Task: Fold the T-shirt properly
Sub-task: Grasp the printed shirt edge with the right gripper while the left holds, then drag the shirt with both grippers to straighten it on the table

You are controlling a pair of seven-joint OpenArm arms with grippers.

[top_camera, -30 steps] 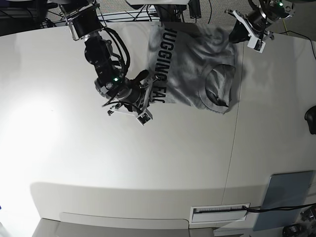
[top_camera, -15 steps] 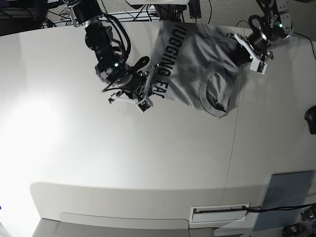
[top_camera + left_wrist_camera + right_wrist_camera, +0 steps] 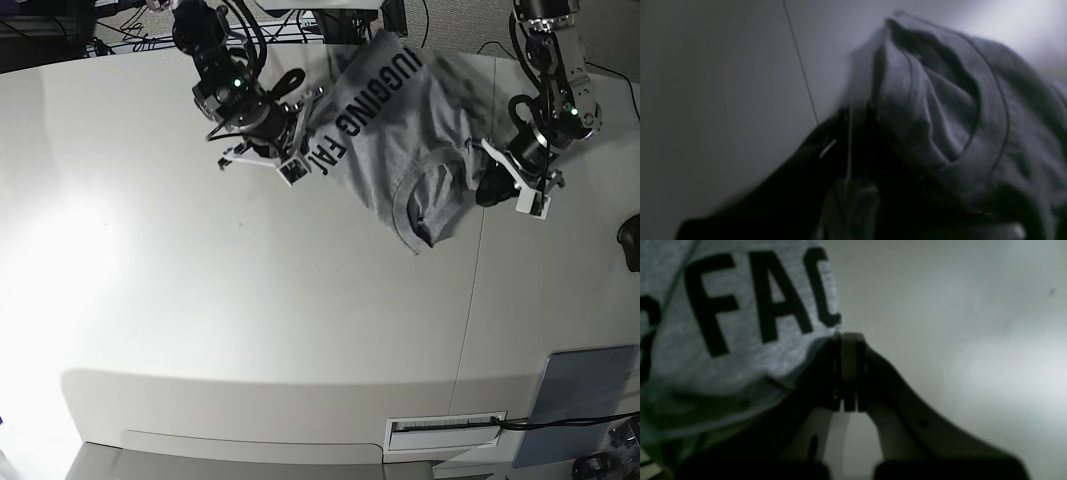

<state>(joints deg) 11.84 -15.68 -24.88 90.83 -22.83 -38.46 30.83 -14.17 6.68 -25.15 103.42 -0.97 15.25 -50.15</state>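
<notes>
T-shirt [image 3: 405,120]: at far edge of the table [image 3: 300,330], lettering side up, collar toward near side | left gripper [image 3: 490,190]: closed on shirt edge beside collar | right gripper [image 3: 848,340]: closed on the lettered edge

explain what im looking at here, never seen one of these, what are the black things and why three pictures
The black things are two robot arms, each ending in a two-fingered pincer. The base view looks down on the white table; the other two pictures come from cameras on the wrists. The left gripper and the right gripper are both shut on opposite edges of a heather-grey cotton T-shirt with black block lettering, stretched between them. A flat grey-blue rectangular pad lies near the table's corner.
</notes>
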